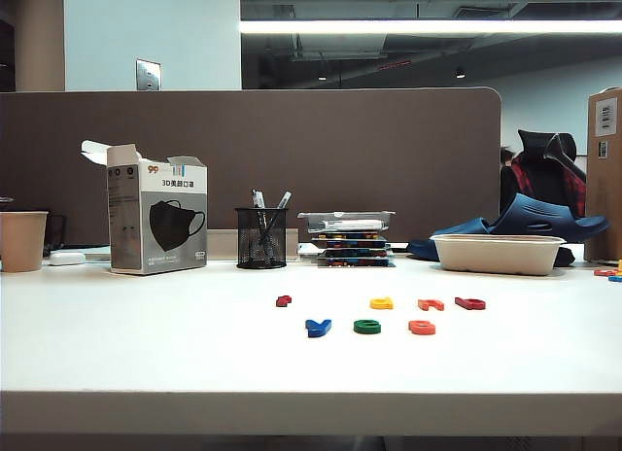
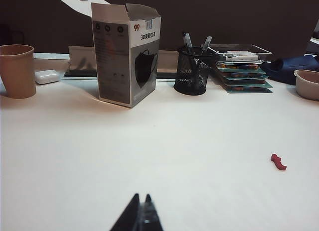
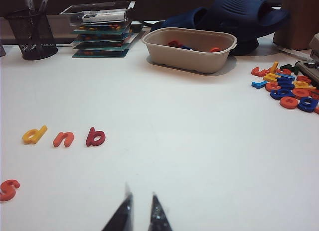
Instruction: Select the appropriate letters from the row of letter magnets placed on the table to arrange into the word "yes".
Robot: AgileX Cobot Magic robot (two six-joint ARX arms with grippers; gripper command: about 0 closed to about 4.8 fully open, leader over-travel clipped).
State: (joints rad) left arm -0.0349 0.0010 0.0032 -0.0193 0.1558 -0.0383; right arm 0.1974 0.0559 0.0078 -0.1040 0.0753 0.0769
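Risking nothing held: left gripper (image 2: 140, 211) closed, right gripper (image 3: 141, 211) slightly parted, both empty, well above table (image 1: 146, 354); careless sweep could scatter blue y (image 1: 318, 327), green e (image 1: 367, 326), orange-red s (image 1: 422, 327).

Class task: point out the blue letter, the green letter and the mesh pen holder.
blue letter (image 1: 318, 327), exterior view, its centre.
green letter (image 1: 367, 326), exterior view, its ring.
mesh pen holder (image 1: 260, 239), exterior view, its front wall.

Strip light (image 1: 428, 26) overhead glows bright, blown out. Table (image 1: 146, 354) washed near white in exterior view, pinkish cast in both wrist views. Soft short shadows under box (image 2: 127, 52) and tray (image 3: 189, 48). Background beyond partition dim. Exterior view sharp; wrist views slightly soft, grainy, with near fingertips (image 3: 121, 216) dark, blurred.
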